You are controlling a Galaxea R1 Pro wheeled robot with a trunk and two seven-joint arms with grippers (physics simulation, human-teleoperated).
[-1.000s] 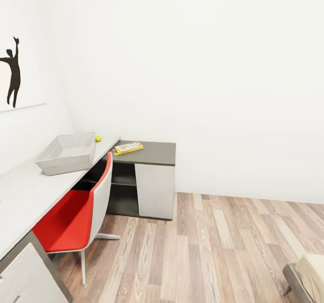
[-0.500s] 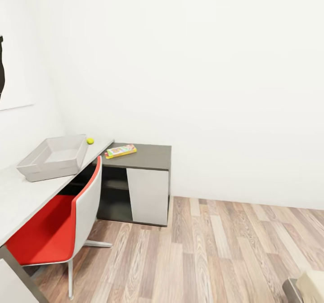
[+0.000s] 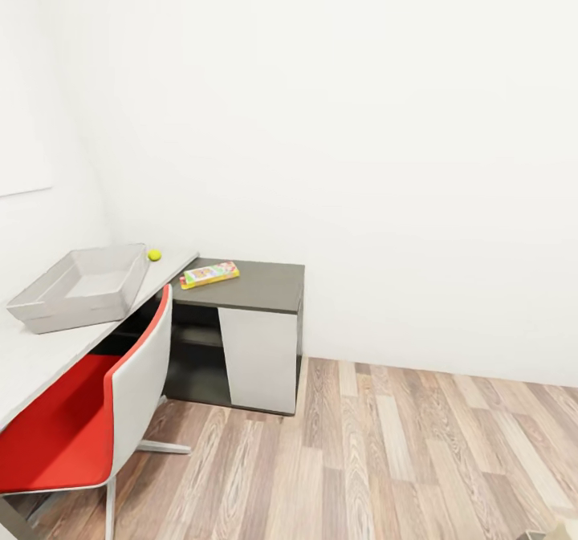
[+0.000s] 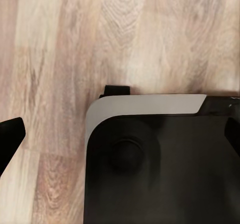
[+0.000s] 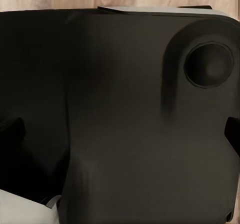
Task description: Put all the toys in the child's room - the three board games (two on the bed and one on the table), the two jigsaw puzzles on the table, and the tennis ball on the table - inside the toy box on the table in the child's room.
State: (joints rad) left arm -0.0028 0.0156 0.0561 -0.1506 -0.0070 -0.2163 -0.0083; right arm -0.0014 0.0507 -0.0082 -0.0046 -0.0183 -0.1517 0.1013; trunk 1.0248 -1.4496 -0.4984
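The light-grey toy box [image 3: 76, 287] sits on the white table [image 3: 40, 351] at the left of the head view. Just beyond it lies the yellow-green tennis ball [image 3: 154, 255], near the table's far end. A yellow-red board game [image 3: 209, 274] lies flat on the dark-topped cabinet [image 3: 265, 283] that adjoins that end. The jigsaw puzzles and all but a sliver of the bed are out of view. My left gripper [image 4: 120, 139] hangs open over the wooden floor and the robot's dark base. My right gripper [image 5: 120, 134] is open too, above the base, with nothing between its fingers.
A red-and-white swivel chair [image 3: 104, 412] is pushed against the table's front edge. Wooden floor [image 3: 401, 460] stretches to the right of the cabinet up to a bare white wall.
The whole head view has swung to the right: the table, toy box and cabinet slid left in the picture, and the wall picture's figure and most of the bed's corner dropped out. The things themselves have not moved.
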